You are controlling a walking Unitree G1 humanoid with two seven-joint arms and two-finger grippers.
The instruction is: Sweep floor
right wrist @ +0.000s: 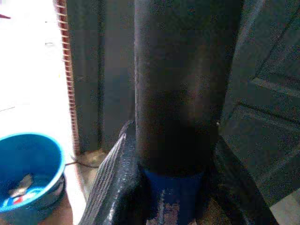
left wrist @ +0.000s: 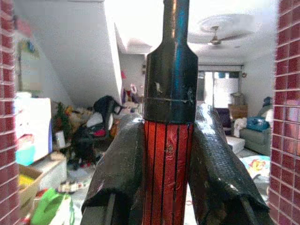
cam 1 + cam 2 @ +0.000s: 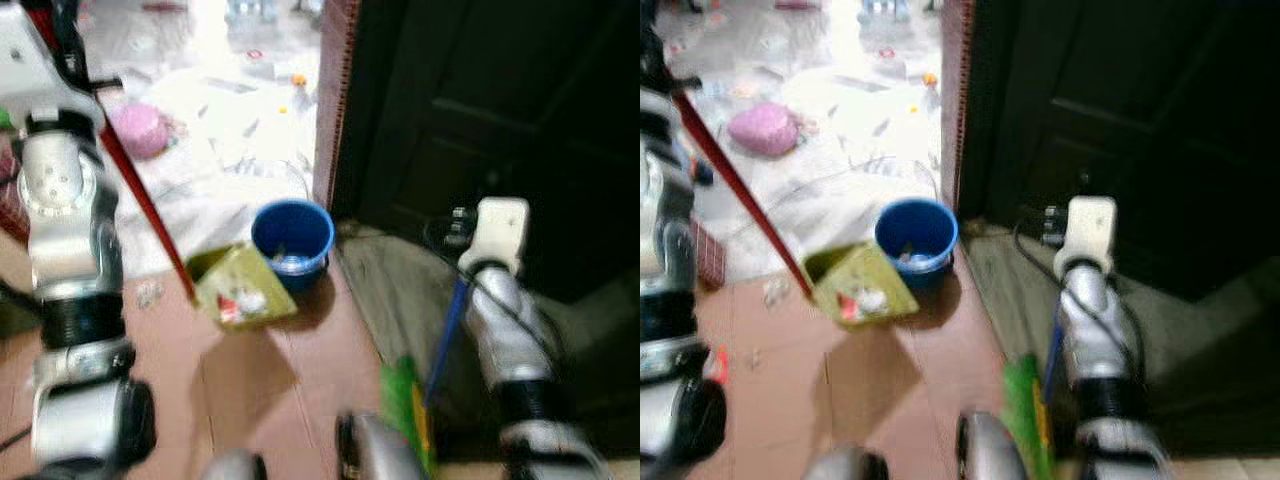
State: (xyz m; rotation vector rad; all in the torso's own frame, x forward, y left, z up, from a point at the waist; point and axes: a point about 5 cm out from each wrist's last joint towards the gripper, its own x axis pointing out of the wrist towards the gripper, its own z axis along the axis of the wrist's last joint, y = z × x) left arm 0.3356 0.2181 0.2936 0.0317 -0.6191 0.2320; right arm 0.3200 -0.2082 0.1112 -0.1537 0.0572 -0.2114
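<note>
My left gripper is shut on the red and black handle of a dustpan. The handle slants down to the yellow-green dustpan, which holds bits of litter and is held in the air beside a blue bucket on the brown tiles. The bucket has scraps in its bottom. My right gripper is shut on the broom handle, black above and blue below. In the eye views the blue broom handle runs down from my right wrist to green bristles near my feet.
A dark door stands on the right, with a red brick edge beside it. A grey mat lies before the door. Beyond the bucket the pale floor is strewn with litter and a pink object.
</note>
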